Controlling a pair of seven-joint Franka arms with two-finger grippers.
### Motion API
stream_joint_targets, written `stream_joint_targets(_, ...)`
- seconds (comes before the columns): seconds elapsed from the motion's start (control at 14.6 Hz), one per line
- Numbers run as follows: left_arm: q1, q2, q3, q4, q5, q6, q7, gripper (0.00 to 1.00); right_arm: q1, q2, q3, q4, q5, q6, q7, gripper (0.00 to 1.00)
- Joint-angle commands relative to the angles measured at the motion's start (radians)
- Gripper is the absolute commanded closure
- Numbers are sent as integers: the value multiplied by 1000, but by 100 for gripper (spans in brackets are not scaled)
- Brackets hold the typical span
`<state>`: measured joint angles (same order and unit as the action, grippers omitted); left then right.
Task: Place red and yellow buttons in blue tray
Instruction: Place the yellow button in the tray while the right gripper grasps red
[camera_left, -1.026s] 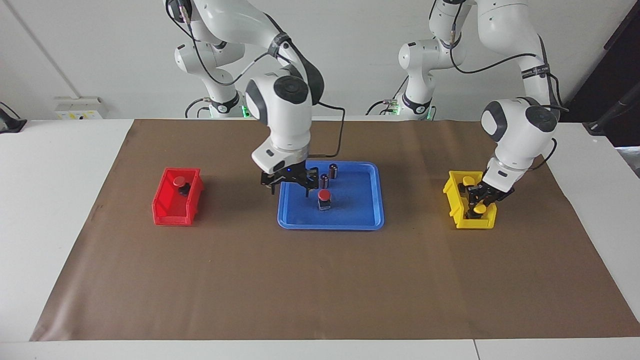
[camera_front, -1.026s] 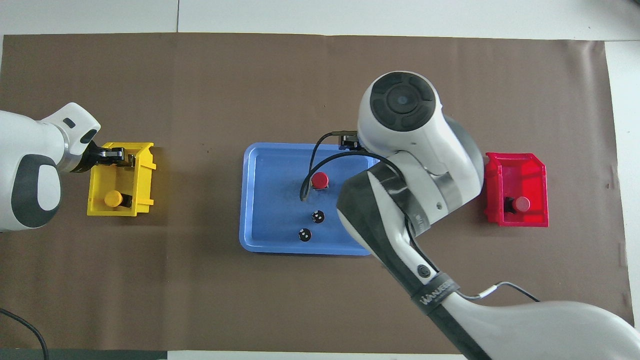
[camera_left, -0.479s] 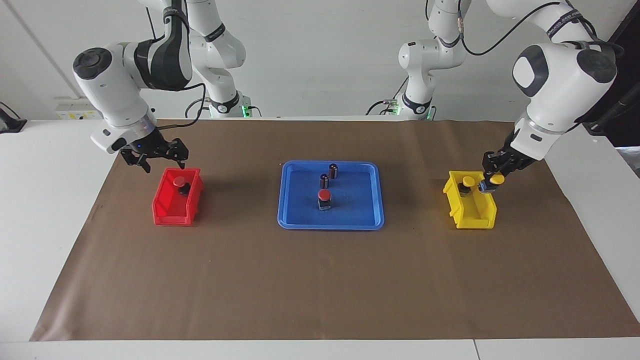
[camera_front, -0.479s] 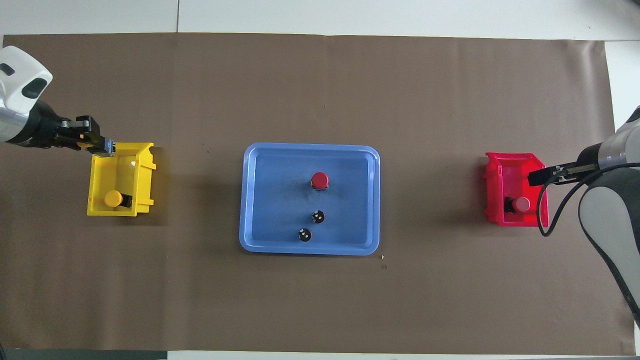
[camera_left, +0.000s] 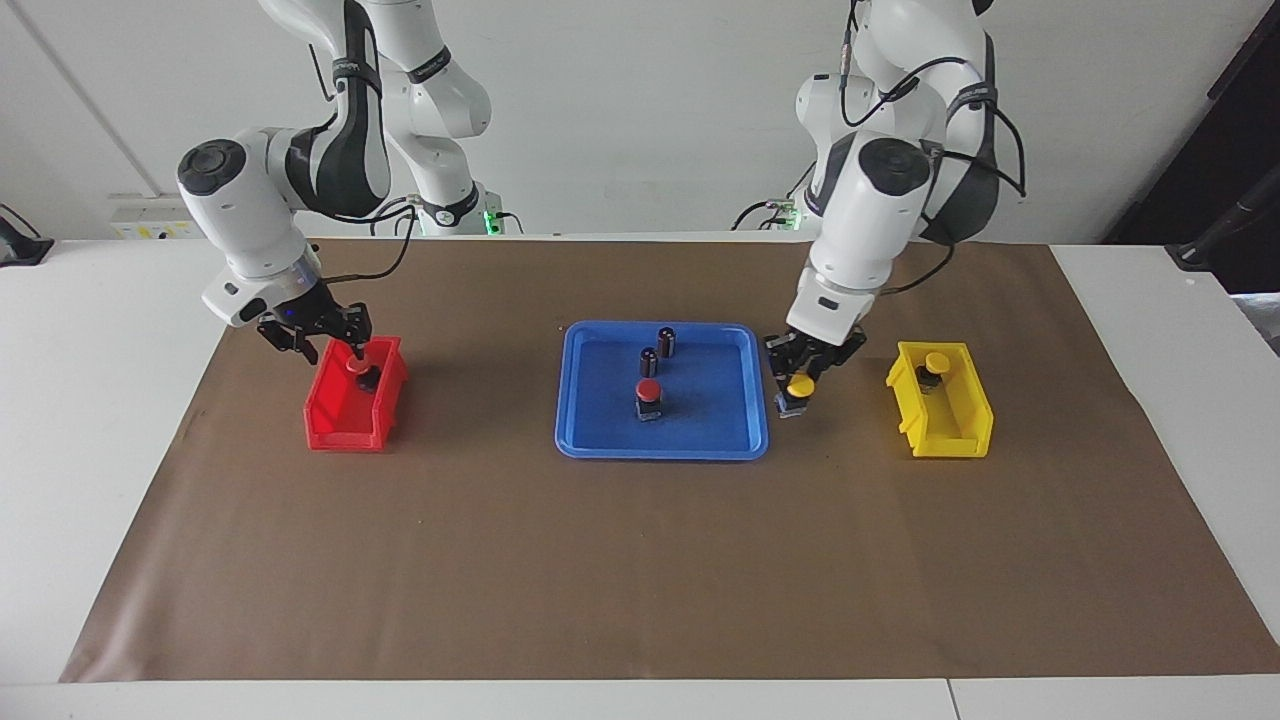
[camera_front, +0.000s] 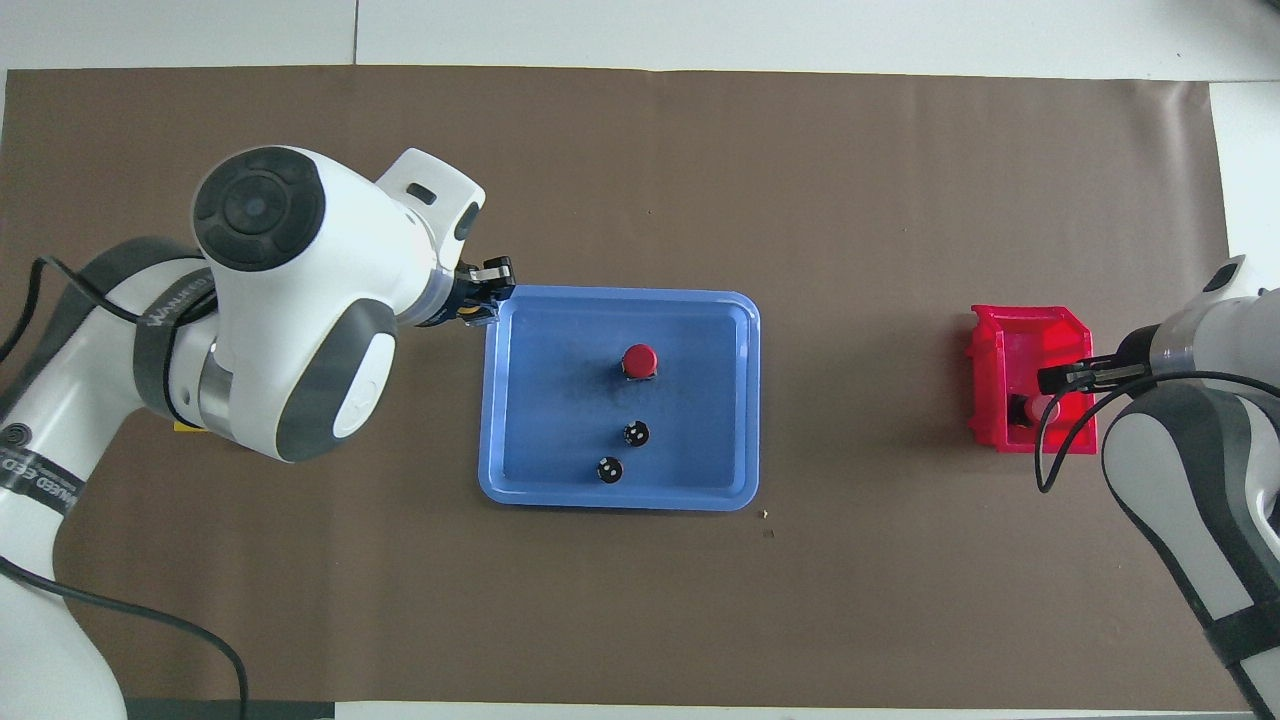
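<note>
- The blue tray sits mid-table with one red-capped button already standing in it, plus two dark capless cylinders nearer the robots. So I'd guess one of four is done.
- The left gripper is clamped on a yellow-capped button, hanging just outside the tray's rim at the left arm's end, between tray and yellow bin. Risk: if it comes in low, the button's body could clip the raised rim on the way in and twist out of the grip or tip over.
- If it lets go too early, the button lands on the brown mat instead of in the tray.
- A second yellow-capped button waits in the yellow bin.
- The right gripper is above the red bin, right over the last red button. Its fingers are still apart and haven't met the button yet.
- Risk there: the button sits close to the bin wall, so a finger could land on the wall or cap and shove the button or drag the whole bin.
- Dropping buttons near the standing one or the cylinders might knock them over.
</note>
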<state>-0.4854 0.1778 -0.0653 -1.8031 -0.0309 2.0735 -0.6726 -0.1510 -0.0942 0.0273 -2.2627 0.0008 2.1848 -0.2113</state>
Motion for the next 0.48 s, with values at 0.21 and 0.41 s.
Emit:
stream_joint_targets(0.21,-108,38,19,-80,-7,124,-76,95,-10,5,11,-70,16,93,21,33)
stream_joint_targets(0.41,-146,63,19,-94,-7,148,-97,95,-15,18,11,-86,16,110,18,33)
